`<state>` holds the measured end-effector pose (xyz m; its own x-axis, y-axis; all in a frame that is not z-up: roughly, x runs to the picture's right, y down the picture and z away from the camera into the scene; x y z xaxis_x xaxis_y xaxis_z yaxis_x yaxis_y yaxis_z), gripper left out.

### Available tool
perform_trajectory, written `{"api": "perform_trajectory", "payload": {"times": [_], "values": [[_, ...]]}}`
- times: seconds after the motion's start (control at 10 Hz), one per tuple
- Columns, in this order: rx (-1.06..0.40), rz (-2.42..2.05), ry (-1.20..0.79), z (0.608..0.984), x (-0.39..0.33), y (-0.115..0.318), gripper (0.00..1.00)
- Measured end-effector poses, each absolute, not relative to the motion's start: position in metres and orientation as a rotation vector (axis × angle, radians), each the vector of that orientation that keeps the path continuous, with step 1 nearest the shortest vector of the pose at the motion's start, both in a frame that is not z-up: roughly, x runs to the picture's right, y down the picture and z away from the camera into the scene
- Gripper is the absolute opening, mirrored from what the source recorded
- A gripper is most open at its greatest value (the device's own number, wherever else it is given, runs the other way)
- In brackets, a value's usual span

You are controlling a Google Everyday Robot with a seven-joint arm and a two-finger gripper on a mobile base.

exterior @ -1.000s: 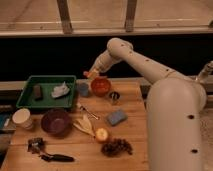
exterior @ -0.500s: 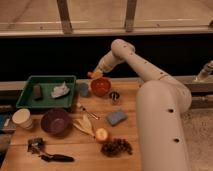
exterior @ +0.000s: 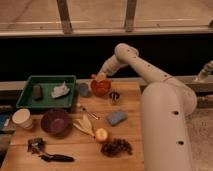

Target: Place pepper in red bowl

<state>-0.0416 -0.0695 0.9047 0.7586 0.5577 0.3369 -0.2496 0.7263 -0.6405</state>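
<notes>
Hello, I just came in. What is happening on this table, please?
A robot arm reaches over the wooden table, and its pincer is closed just above the red bowl at the far edge. It seems to hold the pepper there, though little of it shows. Nearby stand a green tray, a purple bowl, a banana peel and an apple, all untouched.

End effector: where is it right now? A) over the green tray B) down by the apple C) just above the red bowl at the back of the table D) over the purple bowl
C: the end effector sits right over the red bowl, well away from the green tray, purple bowl and apple.
</notes>
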Motion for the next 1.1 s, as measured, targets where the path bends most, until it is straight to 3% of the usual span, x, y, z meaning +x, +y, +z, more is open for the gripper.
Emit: {"api": "perform_trajectory", "payload": {"times": [0.2,0.9,1.1], "values": [[-0.641,0.453,-0.542,0.9099,-0.0454,-0.0622,0.03],[-0.675,0.417,-0.54,0.9123,-0.0511,-0.0611,0.74],[-0.683,0.415,-0.545,0.913,-0.0512,-0.0598,0.8]]}}
